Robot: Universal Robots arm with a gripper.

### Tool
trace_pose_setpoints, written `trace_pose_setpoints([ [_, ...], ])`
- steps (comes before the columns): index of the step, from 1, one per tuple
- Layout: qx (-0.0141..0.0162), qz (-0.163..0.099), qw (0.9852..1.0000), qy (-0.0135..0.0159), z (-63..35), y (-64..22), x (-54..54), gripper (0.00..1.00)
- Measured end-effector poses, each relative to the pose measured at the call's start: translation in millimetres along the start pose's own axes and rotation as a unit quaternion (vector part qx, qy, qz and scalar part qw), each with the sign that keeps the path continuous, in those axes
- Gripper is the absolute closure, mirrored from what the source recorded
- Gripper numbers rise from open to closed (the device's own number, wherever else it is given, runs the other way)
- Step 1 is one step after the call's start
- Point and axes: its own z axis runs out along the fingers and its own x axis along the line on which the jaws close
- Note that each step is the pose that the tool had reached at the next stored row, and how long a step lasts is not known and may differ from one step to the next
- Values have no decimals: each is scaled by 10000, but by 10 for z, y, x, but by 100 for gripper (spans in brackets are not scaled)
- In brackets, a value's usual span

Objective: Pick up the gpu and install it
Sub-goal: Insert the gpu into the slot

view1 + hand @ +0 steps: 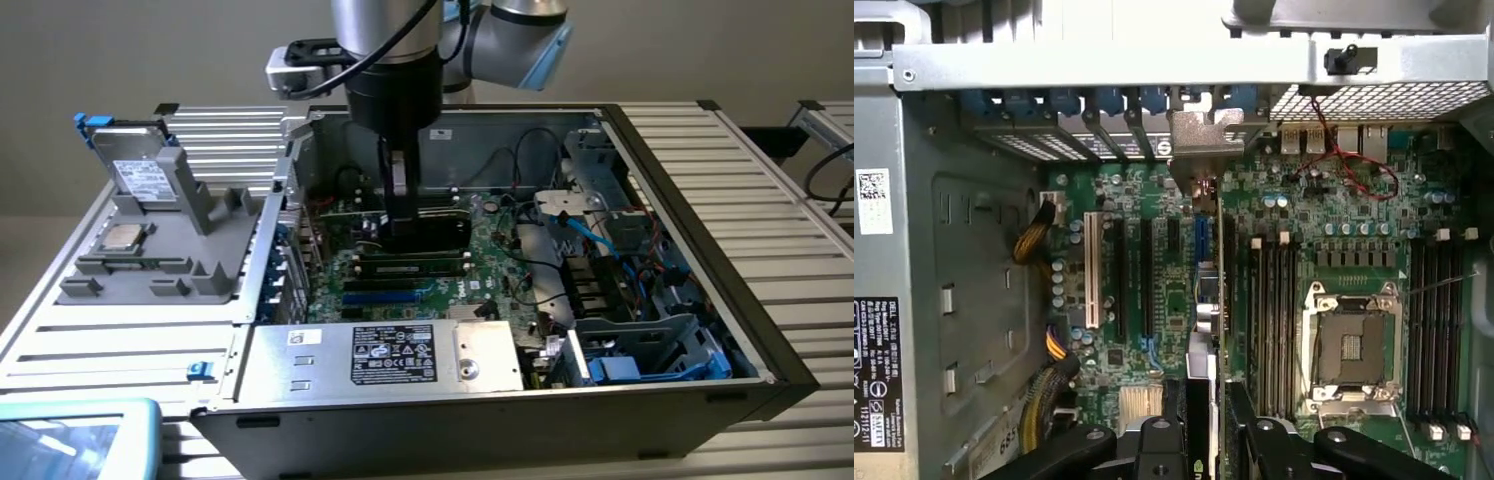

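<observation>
— Closest to the wrist camera the gripper (1206, 432) is seen. Is anything held by it?

— Yes. It is closed on the gpu (1200, 345), which is clamped edge-on between the two black fingers (1242, 425).

— Where is the gpu placed with regard to the computer case (534, 425)?

— It is held inside the case, standing on edge, low over the motherboard (1154, 290). Its length is lined up with the expansion slots, just beside the blue slot (1201, 240). Its metal bracket (1204, 135) is seen at the case's rear wall, among the slot covers. The card is not yet seated in a slot.

— How is the arm seen from outside the case?

— It is seen reaching straight down through the case's open side.

— What else is found inside the case?

— A CPU socket (1351, 345) is seen on the motherboard, apart from the gpu, with memory slots (1274, 320) between the two. A power supply (400, 355) is mounted against the case wall nearest the exterior camera.

— And outside the case?

— The case is carried by a slatted table (761, 170). A grey fixture (174, 225) is set on the table just beside the case's rear wall.
</observation>
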Motion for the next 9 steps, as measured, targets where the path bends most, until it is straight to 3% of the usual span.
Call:
trace_pose_setpoints([
  [4,0,-25,10000,-2,74,8,0,73],
  [6,-1,-72,10000,-4,218,37,-2,73],
  [9,-28,-103,9999,31,247,39,-8,73],
])
